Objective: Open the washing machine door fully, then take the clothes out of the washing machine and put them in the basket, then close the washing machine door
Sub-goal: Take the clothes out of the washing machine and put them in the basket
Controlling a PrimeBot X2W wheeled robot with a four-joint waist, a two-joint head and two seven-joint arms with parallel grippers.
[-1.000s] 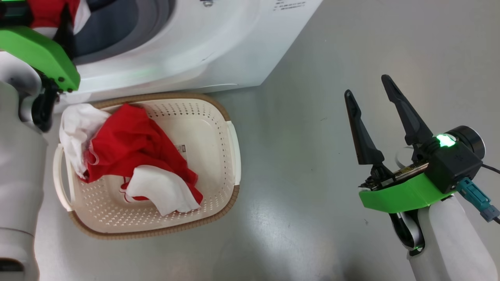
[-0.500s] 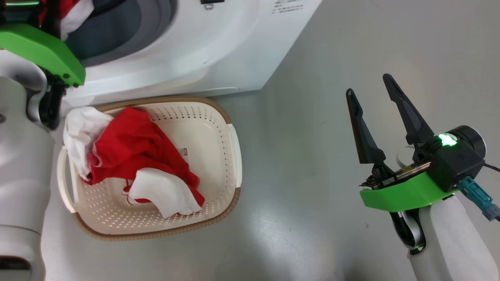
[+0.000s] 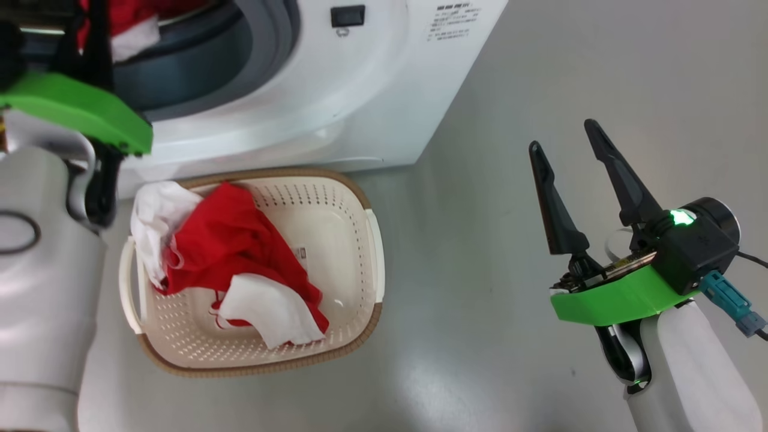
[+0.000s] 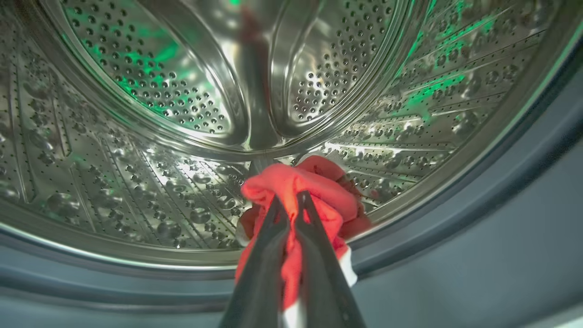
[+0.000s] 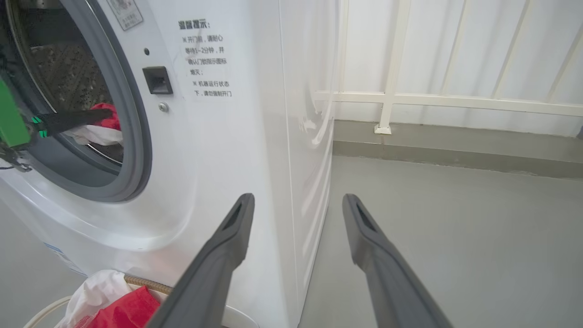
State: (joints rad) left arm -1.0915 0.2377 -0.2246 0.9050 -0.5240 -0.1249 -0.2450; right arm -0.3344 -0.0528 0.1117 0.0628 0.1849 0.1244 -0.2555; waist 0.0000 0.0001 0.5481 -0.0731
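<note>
- Centre, left wrist view: the left gripper (image 4: 288, 202) had its jaws pinching a red garment (image 4: 328, 182) at the drum (image 4: 136, 114) lip.
- Lower right, head view: the right gripper (image 3: 562, 135) held its jaws spread.
- Risk: the cloth might slip free or snag on the grey seal (image 4: 455, 255) and miss the basket (image 3: 373, 240) at lower left.

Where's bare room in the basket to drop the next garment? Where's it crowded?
Free: basket right half, bare perforated bottom between the clothes and the right handle; also floor between basket and right gripper. Crowded: left half, fabric draped over the left rim.
</note>
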